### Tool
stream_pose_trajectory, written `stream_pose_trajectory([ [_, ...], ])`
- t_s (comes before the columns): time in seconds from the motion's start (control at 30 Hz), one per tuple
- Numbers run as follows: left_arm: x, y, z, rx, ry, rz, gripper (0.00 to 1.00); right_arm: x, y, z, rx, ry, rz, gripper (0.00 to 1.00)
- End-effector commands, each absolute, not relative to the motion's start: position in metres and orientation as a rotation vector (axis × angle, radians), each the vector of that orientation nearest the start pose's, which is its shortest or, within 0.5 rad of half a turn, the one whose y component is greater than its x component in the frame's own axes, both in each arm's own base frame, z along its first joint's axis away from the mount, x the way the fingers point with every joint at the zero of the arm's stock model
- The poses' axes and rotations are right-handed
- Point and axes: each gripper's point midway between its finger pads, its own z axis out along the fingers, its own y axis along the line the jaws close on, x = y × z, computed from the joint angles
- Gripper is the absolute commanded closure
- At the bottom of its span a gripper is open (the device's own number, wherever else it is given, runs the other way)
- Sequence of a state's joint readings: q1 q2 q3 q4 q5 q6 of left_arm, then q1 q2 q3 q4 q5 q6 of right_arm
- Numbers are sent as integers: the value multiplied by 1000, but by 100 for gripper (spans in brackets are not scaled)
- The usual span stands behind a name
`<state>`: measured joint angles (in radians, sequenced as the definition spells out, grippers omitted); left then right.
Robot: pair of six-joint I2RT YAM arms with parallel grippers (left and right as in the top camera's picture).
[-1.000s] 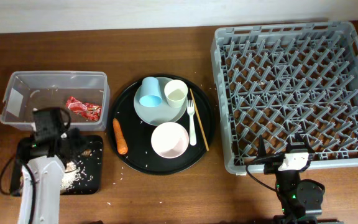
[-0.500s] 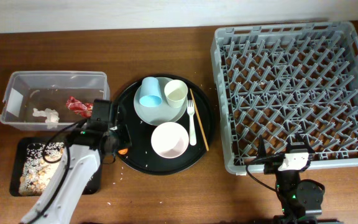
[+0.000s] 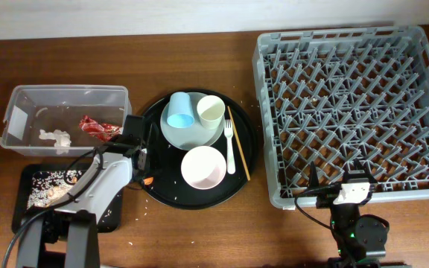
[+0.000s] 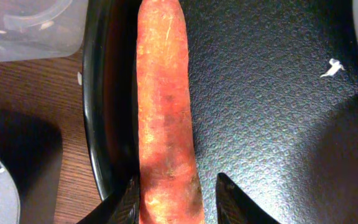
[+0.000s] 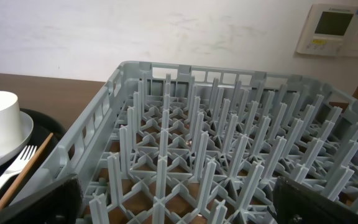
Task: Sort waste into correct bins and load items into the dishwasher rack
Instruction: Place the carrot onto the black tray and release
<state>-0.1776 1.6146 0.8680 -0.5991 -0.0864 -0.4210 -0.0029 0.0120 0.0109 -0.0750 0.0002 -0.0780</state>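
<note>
The orange carrot (image 4: 165, 112) lies along the left inner rim of the round black tray (image 3: 199, 199). My left gripper (image 3: 141, 158) is open over it, with its fingers on either side of the carrot's near end in the left wrist view (image 4: 179, 205). From overhead only the carrot's tip (image 3: 148, 179) shows. My right gripper (image 5: 179, 205) is open and empty at the front edge of the grey dishwasher rack (image 3: 348, 104). The clear tub (image 3: 21, 100) holds the red wrapper (image 3: 99, 128) and the white tissue (image 3: 56, 137). The flat black tray (image 3: 28, 212) holds rice scraps (image 3: 51, 186).
On the round tray the grey-green plate (image 3: 192, 135) carries the blue cup (image 3: 179, 109) and the cream cup (image 3: 211, 111). The white bowl (image 3: 203, 167), the white fork (image 3: 230, 145) and the chopstick (image 3: 238, 145) lie beside it.
My left arm has swung right from the tub and flat tray to the carrot on the round tray. The white tissue now shows in the tub. The right arm has not moved.
</note>
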Motion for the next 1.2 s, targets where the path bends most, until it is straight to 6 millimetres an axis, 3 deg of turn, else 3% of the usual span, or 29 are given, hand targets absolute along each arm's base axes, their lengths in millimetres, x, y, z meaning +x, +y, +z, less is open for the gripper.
stream_pose_trajectory([
  [0.0, 310, -40, 10, -380, 2880, 43, 61, 246, -2, 155, -51, 1651, -61, 1],
  [0.27, 315, -57, 7, -310, 2872, 18, 63, 246, -2, 155, -51, 1651, -61, 1],
  [0.33, 316, -57, 9, -310, 2868, 16, 74, 246, -2, 155, -51, 1651, -61, 1],
  [0.4, 316, -57, 14, -310, 2859, 11, 75, 246, -2, 155, -51, 1651, -61, 1],
  [0.47, 321, -58, 34, -308, 2808, -15, 79, 246, -2, 155, -51, 1651, -61, 1],
  [0.5, 321, -58, 55, -307, 2775, -32, 83, 246, -2, 155, -51, 1651, -61, 1],
  [0.57, 310, -56, 79, -326, 2744, -49, 89, 246, -2, 155, -51, 1651, -61, 1],
  [0.63, 300, -53, 98, -345, 2712, -68, 90, 246, -2, 155, -51, 1651, -61, 1],
  [0.67, 293, -47, 116, -386, 2667, -75, 91, 246, -2, 155, -51, 1651, -61, 1],
  [0.77, 285, -12, 134, -532, 2587, 22, 91, 246, -2, 155, -51, 1651, -61, 1],
  [0.97, 265, 71, 133, -985, 2483, 117, 91, 246, -2, 155, -51, 1651, -61, 1],
  [1.03, 251, 98, 124, -1126, 2439, 181, 91, 246, -2, 155, -51, 1651, -61, 1],
  [1.1, 233, 118, 97, -1270, 2408, 201, 90, 246, -2, 155, -51, 1651, -61, 1],
  [1.17, 224, 122, 65, -1360, 2376, 106, 90, 246, -2, 155, -51, 1651, -61, 1],
])
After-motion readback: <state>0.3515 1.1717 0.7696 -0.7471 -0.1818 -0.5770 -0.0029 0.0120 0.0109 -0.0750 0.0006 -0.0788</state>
